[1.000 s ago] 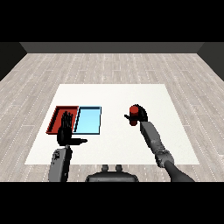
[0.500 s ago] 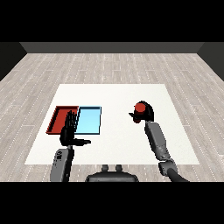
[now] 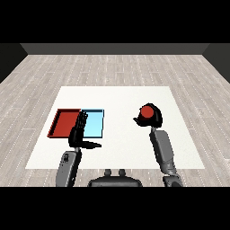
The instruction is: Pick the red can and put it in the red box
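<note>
Head view: the small red cylindrical can (image 3: 145, 115) is held over the right part of the white table (image 3: 121, 96), clasped by the curled black right hand (image 3: 154, 117), well apart from the flat red tray (image 3: 64, 122). The black left hand (image 3: 78, 133) is seen with straight fingers over the trays' near edge, beside the light blue tray (image 3: 93, 123).

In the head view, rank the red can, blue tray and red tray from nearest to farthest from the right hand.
1. Red can: held in the right hand.
2. Blue tray: to its left, mid-table.
3. Red tray: farthest left, beyond the blue one.

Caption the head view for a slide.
Right hand holds the red can; left hand hovers open by the red tray.
</note>
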`<state>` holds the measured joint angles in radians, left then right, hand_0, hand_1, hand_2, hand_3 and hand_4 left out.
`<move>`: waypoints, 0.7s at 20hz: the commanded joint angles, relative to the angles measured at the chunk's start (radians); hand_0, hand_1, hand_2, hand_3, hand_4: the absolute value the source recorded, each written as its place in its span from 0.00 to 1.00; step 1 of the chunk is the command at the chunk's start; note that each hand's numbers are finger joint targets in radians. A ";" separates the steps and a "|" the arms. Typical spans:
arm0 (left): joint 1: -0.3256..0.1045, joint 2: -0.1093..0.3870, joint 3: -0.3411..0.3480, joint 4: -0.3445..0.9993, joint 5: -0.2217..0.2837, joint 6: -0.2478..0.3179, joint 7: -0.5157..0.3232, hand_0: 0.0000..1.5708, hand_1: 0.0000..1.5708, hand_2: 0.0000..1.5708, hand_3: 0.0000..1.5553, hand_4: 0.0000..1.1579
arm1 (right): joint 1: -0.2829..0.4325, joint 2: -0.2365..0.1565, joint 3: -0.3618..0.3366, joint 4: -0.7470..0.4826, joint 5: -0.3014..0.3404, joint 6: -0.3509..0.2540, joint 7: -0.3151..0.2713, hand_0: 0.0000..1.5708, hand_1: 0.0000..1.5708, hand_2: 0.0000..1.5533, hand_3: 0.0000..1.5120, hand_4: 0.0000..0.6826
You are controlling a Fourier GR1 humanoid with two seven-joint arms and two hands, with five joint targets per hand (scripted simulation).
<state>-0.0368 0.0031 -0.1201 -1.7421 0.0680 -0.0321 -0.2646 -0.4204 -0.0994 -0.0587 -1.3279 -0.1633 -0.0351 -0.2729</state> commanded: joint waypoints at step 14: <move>-0.167 -0.003 -0.288 0.255 -0.036 0.274 0.039 0.00 0.00 0.00 0.00 0.00 | 0.068 0.099 0.385 -0.183 0.035 -0.332 -0.020 0.92 0.92 0.92 0.92 0.90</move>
<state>-0.1678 0.0013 -0.3166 -1.5972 0.0155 0.1432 -0.1735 -0.3727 -0.0036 0.2897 -1.4987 -0.1208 -0.3584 -0.2690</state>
